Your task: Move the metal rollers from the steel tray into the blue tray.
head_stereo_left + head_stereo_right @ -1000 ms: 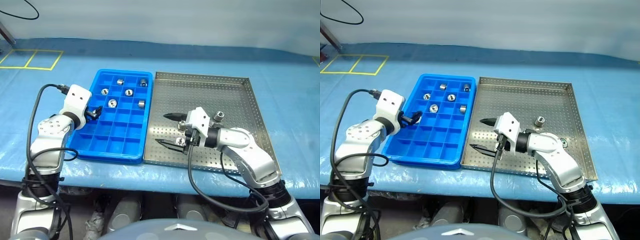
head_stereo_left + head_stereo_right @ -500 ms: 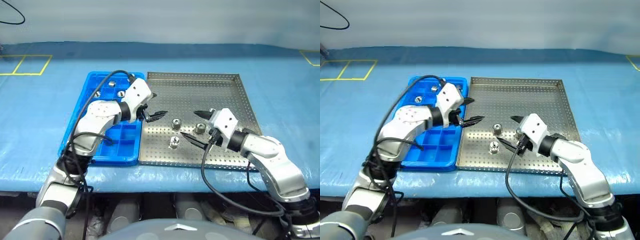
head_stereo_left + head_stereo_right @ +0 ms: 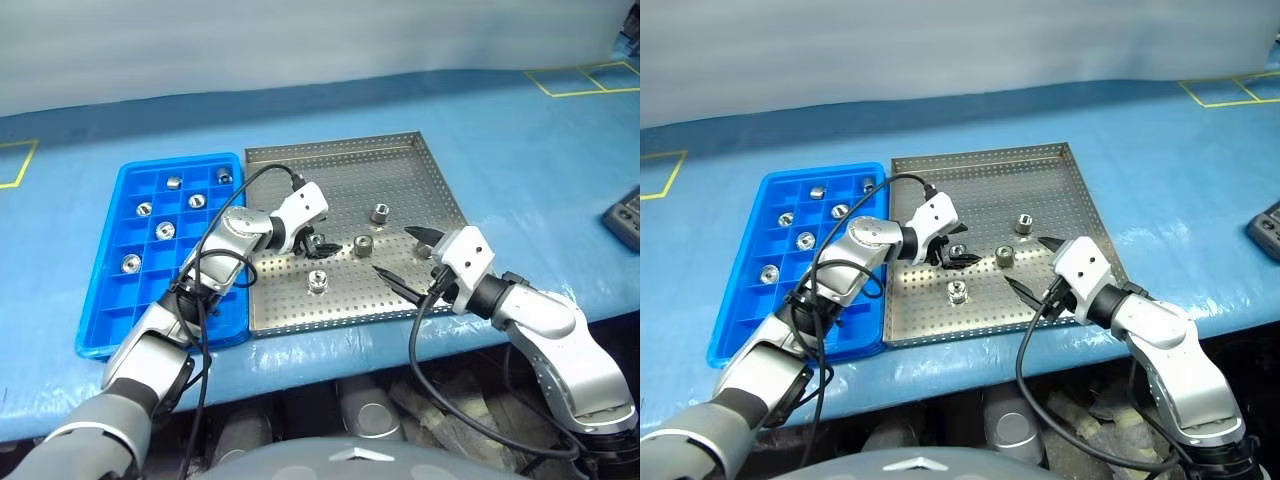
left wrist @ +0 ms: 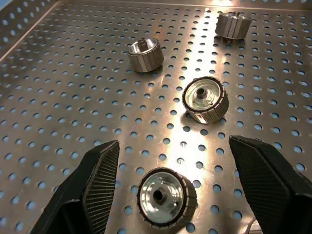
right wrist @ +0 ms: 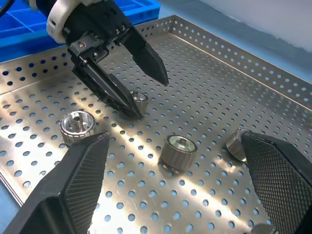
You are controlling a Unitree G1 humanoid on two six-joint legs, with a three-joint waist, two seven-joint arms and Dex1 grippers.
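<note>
A: Rollers, how are they looking?

B: Small shiny silver cylinders w/ ribbed sides and a hollow centre. Five are sitting loose on the steel tray (image 3: 400, 165): one (image 4: 163, 197) is lying right btwn the left gripper (image 3: 322, 246)'s fingers, bore facing up, not clamped. A 2nd roller (image 4: 205, 99) is just past it, standing upright. Two more, roller three (image 4: 145, 54) and roller four (image 4: 233, 24), are sitting further on, sides showing, and a fifth is nearer the tray's front edge.

A: And the blue one?

B: The blue tray (image 3: 100, 300) is lying along the steel tray's left side, rims touching or nearly. Six rollers are resting in its far compartments, e.g. one (image 3: 131, 263) nearest, another (image 3: 173, 183) in the back row. Each seems alone in its square.

A: Grippers?

B: Left gripper is hanging low over the steel tray's middle, fingers spread apart, holding nothing. Right gripper (image 3: 402, 260) is hovering over the tray's right-front part, jaws gaping wide, empty too, pointing twd the left one.

A: Surroundings?

B: Both trays are sitting on a blue cloth (image 3: 520, 140) w/ yellow tape marks (image 3: 580, 80). A dark device (image 3: 625, 210) is peeking in at the right edge.
</note>
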